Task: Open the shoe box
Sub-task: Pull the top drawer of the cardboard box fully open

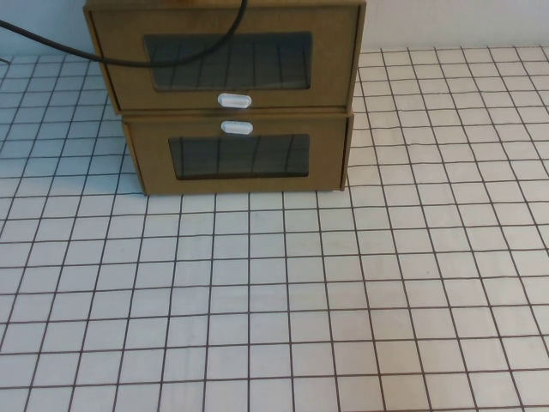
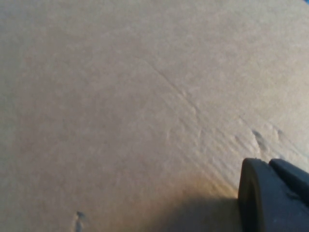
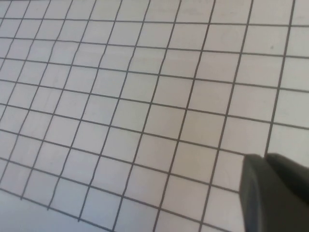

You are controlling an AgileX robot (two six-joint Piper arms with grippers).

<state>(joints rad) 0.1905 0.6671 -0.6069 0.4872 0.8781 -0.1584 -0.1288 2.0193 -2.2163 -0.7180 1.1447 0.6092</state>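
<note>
1. Shoe box: a brown cardboard drawer-type box with a dark window and a white handle at its top edge. It stands shut at the far side of the table, left of centre. A second box of the same make sits directly on it, with its own handle at the lower edge, so the two handles lie close together.
2. Left gripper: absent from the high view. Its wrist camera is filled by the brown cardboard of a box face, so it hovers very near a box. Which face this is, and whether the gripper is released or clenched, cannot be told.
3. Right gripper: clenched on nothing, above the bare gridded table and away from the boxes.
4. Step in hand (judgement): reaching a handle; nothing is opened yet. Good practice is to take one handle only, approach square to the front, and pull level and straight toward the robot's side. The stack looks light and may slide, so bracing it with the other arm would likely help.
5. Surface and room: the table is white, flat and ruled in a dark grid. A pale wall stands behind it. A black cable arcs across the second box's front.
</note>
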